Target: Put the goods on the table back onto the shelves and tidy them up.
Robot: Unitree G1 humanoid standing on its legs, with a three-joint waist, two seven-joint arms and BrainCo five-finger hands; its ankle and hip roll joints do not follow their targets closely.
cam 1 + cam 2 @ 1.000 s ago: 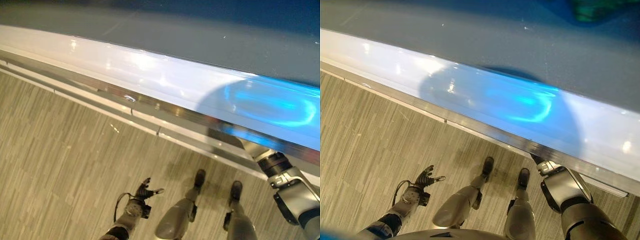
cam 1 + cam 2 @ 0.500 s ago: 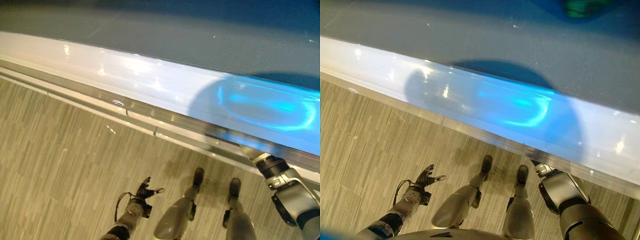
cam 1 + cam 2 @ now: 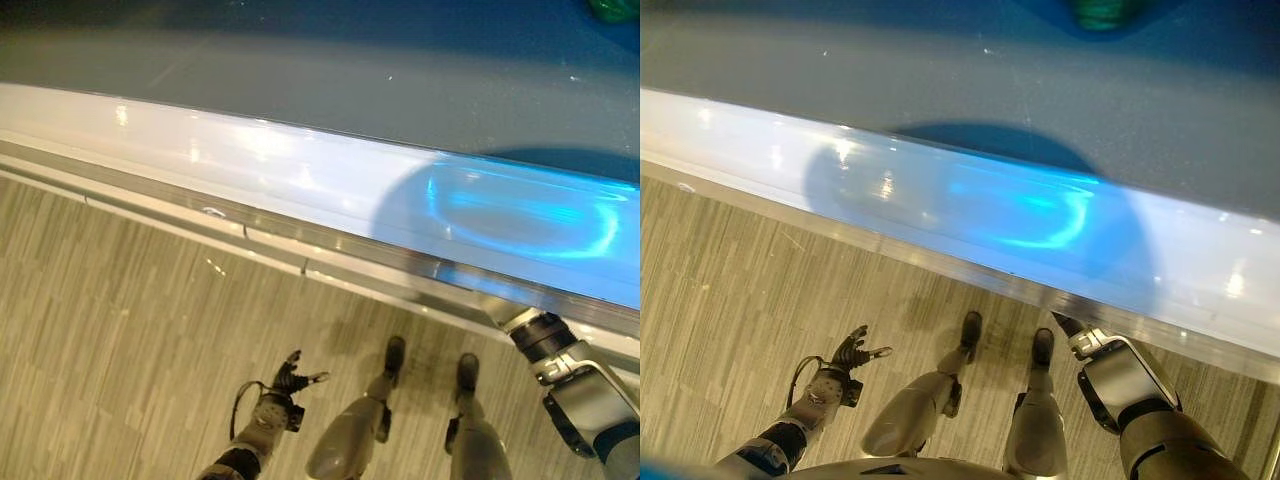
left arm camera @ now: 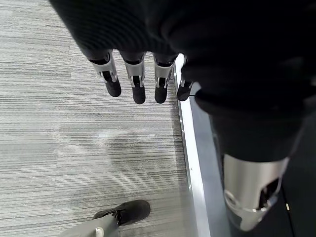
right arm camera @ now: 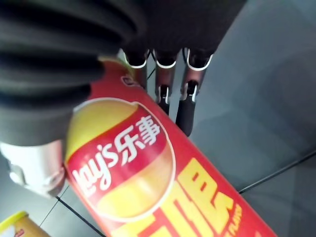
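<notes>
Since a second ago my view has drifted, sliding the glossy white table edge (image 3: 300,180) lower; both arms have kept their places. My left hand (image 3: 852,352) hangs low over the grey striped floor (image 4: 74,148), fingers (image 4: 138,89) straight, holding nothing. My right hand (image 5: 168,74) is curled round the red cylindrical chip can with a yellow emblem (image 5: 148,182), under the table edge.

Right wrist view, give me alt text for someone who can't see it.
The right hand grips a red chip canister with a yellow and red logo, fingers curled over its side. Behind it is a grey surface crossed by thin dark lines, with a yellow-topped item at one corner.
</notes>
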